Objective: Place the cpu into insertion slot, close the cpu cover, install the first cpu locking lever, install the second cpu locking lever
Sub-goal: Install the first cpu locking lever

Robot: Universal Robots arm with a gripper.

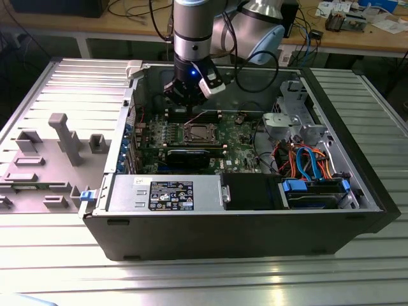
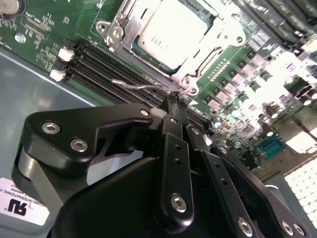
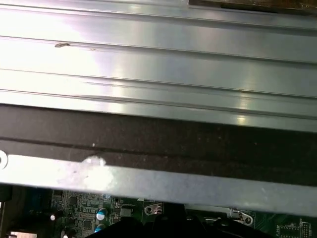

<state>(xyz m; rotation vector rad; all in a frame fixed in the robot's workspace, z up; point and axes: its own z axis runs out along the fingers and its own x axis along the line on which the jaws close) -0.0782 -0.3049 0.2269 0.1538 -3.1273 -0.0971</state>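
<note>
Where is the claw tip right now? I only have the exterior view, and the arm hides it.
Observer: In the second wrist view the black claw is shut, its tip right at a thin silver wire lever by a corner of the thin silver-grey metal cover frame.
Operator: Is the chip in?
Observer: Yes, the small square silver-topped cpu lies under that frame, which is down over it.

Just beyond the matt black fingers [image 2: 171, 106], the cpu [image 2: 171, 32] top is smooth brushed metal. The cpu cover [image 2: 124, 25] around it is shiny bare steel, and the worktop [image 1: 268, 280] is ribbed aluminium.
</note>
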